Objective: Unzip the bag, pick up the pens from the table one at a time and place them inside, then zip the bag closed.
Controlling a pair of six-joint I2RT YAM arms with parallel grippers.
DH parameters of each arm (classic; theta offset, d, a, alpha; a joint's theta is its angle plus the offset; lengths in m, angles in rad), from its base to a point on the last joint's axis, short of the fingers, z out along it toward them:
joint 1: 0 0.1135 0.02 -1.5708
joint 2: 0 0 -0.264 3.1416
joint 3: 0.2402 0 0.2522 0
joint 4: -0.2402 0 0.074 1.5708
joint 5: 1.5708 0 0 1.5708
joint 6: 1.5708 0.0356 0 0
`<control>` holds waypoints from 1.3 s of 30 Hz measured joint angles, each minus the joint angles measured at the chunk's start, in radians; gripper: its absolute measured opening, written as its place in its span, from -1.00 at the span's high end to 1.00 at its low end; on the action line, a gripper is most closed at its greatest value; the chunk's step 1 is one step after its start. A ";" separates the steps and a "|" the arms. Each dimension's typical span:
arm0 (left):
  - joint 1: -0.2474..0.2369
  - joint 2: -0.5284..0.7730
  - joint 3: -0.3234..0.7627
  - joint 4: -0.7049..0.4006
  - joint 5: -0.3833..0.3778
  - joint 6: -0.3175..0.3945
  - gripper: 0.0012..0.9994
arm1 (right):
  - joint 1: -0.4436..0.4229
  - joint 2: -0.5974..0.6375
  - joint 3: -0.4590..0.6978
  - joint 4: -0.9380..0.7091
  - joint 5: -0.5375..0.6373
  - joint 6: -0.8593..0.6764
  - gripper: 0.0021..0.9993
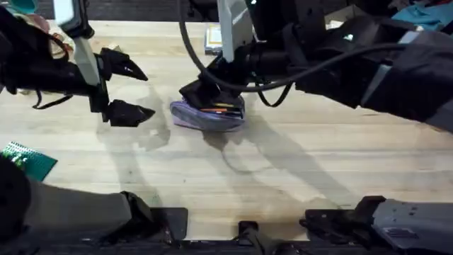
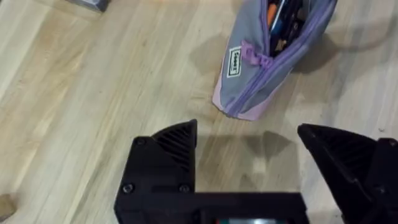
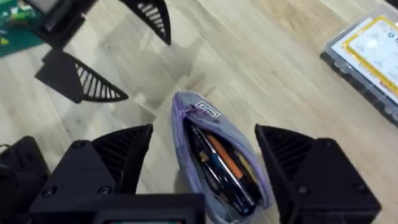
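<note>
Two arms work over a pale plank table [image 1: 283, 170]. Mid-table lies the bag [image 1: 209, 115], unzipped, with pens [image 3: 221, 165] inside. Right gripper [image 3: 205, 168] hovers above it, jaws spread wide to either side, holding nothing. Left gripper [image 1: 131, 91] waits just beside the bag, jaws wide, empty.

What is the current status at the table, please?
Left end effector open, empty, beside the bag. Right end effector open, straddling the bag. Bag unzipped, pens inside. Nothing in the way.
</note>
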 joint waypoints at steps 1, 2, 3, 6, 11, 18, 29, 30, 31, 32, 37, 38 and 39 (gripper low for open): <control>0.002 0.016 0.000 -0.005 0.000 0.018 -0.99 | 0.000 0.000 0.000 0.000 0.000 0.018 -1.00; 0.004 0.032 0.000 -0.012 0.000 0.038 -0.99 | 0.000 0.000 0.000 0.000 0.000 0.033 -1.00; 0.006 0.049 0.000 -0.023 0.000 0.062 -0.99 | 0.000 0.000 0.000 0.000 0.000 0.047 -1.00; 0.008 0.095 0.000 -0.060 0.001 0.144 -0.99 | 0.000 0.000 0.000 0.000 0.000 0.073 -1.00; 0.007 0.145 0.000 -0.091 0.019 0.265 -0.99 | 0.000 0.000 0.000 0.000 0.000 0.091 -1.00; 0.007 0.179 0.000 -0.087 0.036 0.315 -0.99 | 0.000 0.000 0.000 0.000 -0.001 0.098 -1.00; 0.007 0.190 0.000 -0.085 0.035 0.315 -0.99 | 0.001 0.000 0.020 -0.022 -0.004 0.200 -1.00; 0.007 0.189 0.000 -0.085 0.034 0.315 -0.99 | 0.002 0.000 0.034 -0.043 -0.003 0.204 -1.00; 0.007 0.190 0.000 -0.085 0.034 0.315 -0.99 | 0.003 0.000 0.053 -0.066 -0.003 0.206 -1.00; 0.007 0.190 0.000 -0.085 0.034 0.315 -0.99 | 0.005 0.001 0.077 -0.096 0.000 0.208 -1.00; 0.007 0.189 0.000 -0.085 0.034 0.315 -0.99 | 0.019 0.016 0.201 -0.188 0.027 0.228 -1.00; 0.007 0.190 0.000 -0.085 0.034 0.315 -0.99 | 0.020 0.021 0.216 -0.195 0.029 0.237 -1.00; 0.007 0.190 0.000 -0.085 0.034 0.315 -0.99 | 0.022 0.027 0.227 -0.197 0.032 0.251 -1.00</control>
